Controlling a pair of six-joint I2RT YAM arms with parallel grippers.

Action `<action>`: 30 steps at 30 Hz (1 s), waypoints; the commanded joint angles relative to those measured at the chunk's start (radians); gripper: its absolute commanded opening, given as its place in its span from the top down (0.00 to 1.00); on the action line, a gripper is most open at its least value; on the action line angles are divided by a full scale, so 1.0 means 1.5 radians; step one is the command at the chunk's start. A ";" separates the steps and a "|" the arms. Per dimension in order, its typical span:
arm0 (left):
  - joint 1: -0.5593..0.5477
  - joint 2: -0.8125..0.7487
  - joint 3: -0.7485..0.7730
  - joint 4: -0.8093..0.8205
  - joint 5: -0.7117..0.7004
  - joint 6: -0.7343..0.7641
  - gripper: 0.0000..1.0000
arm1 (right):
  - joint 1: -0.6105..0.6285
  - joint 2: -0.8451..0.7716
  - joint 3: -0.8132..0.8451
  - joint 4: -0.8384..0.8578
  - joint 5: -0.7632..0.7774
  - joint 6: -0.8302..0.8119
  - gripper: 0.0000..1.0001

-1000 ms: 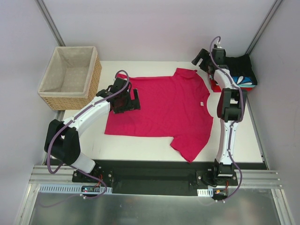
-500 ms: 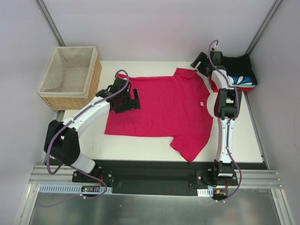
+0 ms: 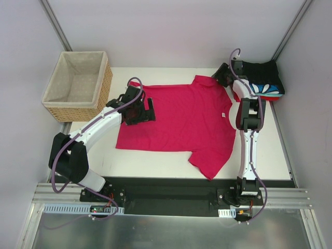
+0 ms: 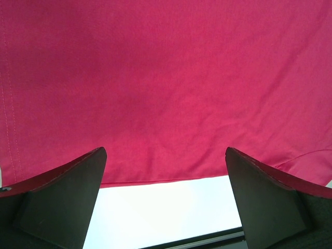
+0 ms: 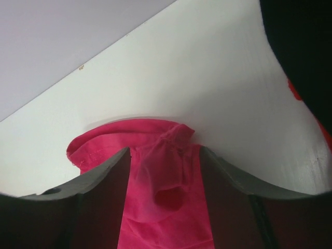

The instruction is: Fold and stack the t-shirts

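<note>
- Top external view, nearest first: the left gripper (image 3: 149, 110) has not moved in the past second. It hovers over the left hem of the crimson-pink tee (image 3: 181, 119), which lies spread flat on the white table (image 3: 155, 162).
- Its jaws stand wide apart. In the left wrist view, the left gripper (image 4: 166, 155) frames the edge of the tee (image 4: 166, 78), with bare table just below that edge.
- Farther back, the right gripper (image 3: 221, 77) has dropped from the rear edge onto the tee's far sleeve (image 3: 205, 80).
- Its jaws are narrow. In the right wrist view, the right gripper (image 5: 165, 155) has the puckered sleeve (image 5: 155, 142) filling its gap, but whether the cloth is firmly clamped cannot be told.
- Folded shirts (image 3: 264, 79) are stacked in the far right corner, and a wicker basket (image 3: 78, 104) stands at the far left.
</note>
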 commanded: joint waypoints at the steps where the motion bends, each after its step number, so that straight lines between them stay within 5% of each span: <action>1: 0.004 -0.001 0.019 0.003 0.003 0.015 0.01 | 0.001 0.010 0.035 0.006 -0.006 0.017 0.45; 8: 0.005 0.005 0.025 0.003 0.003 0.018 0.01 | -0.014 0.015 0.042 0.015 -0.005 0.023 0.75; 19: 0.005 0.011 0.032 0.002 0.003 0.022 0.01 | -0.011 -0.003 0.032 0.056 -0.024 0.020 0.94; 21: 0.005 0.012 0.033 0.002 0.003 0.023 0.01 | -0.007 -0.003 0.040 0.068 -0.037 0.020 0.80; 26: 0.005 0.010 0.035 0.000 0.004 0.026 0.01 | -0.002 0.012 0.066 0.079 -0.061 0.014 0.19; 30: 0.005 0.007 0.035 -0.004 0.003 0.028 0.01 | 0.014 0.013 0.068 0.077 -0.050 0.004 0.08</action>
